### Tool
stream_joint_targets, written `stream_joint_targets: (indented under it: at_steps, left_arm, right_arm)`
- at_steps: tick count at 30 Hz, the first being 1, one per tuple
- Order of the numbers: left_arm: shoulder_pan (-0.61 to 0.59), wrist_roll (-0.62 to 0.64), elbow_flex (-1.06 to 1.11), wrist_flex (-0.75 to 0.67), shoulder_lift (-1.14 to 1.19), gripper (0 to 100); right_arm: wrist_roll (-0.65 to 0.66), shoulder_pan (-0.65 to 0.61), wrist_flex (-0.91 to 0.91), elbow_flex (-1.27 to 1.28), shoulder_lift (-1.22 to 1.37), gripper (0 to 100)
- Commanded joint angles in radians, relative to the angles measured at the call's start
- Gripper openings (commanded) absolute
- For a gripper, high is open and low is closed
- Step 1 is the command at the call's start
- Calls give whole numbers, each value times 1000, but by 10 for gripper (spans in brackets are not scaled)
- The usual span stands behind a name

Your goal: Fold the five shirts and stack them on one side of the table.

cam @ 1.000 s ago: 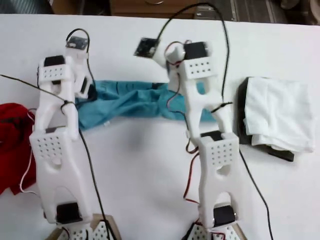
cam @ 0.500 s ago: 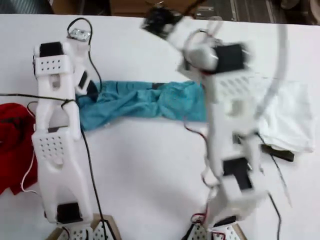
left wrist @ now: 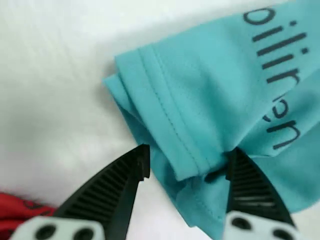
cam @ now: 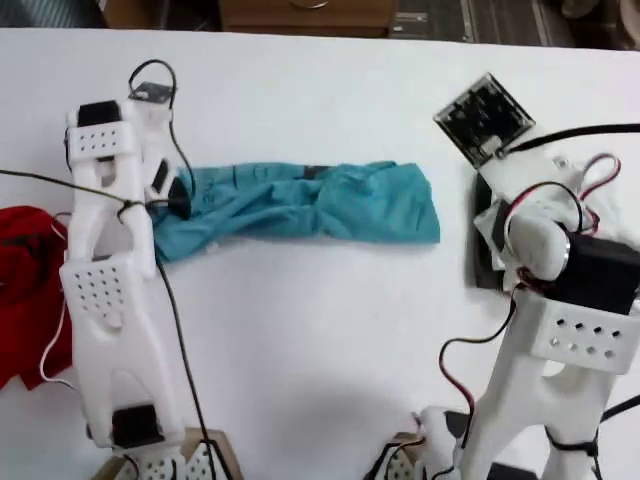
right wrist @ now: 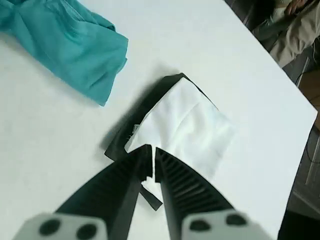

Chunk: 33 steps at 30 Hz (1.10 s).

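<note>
The left tool (left wrist: pixel 190 152) stood wide open astride the hemmed corner of the teal shirt (left wrist: pixel 215 80), a soft, limp cloth probably best pinched at that doubled hem, while the right tool (right wrist: pixel 152 152), nearly closed and empty, hung above the folded white shirt (right wrist: pixel 185 125).

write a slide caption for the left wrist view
Open left gripper straddling the hemmed edge of a teal shirt.

Bright, even light from above washes the white tabletop (cam: pixel 300 330) almost to glare; only faint, soft shadows hug the teal shirt's (cam: pixel 300 205) lower edge.
</note>
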Motion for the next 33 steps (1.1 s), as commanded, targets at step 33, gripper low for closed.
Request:
stream_joint_targets:
  at_steps: [33]
  left_arm:
    - [-81,-124,-180,34,9,268]
  right_arm:
    - [-34,53,-228,565,-410,22]
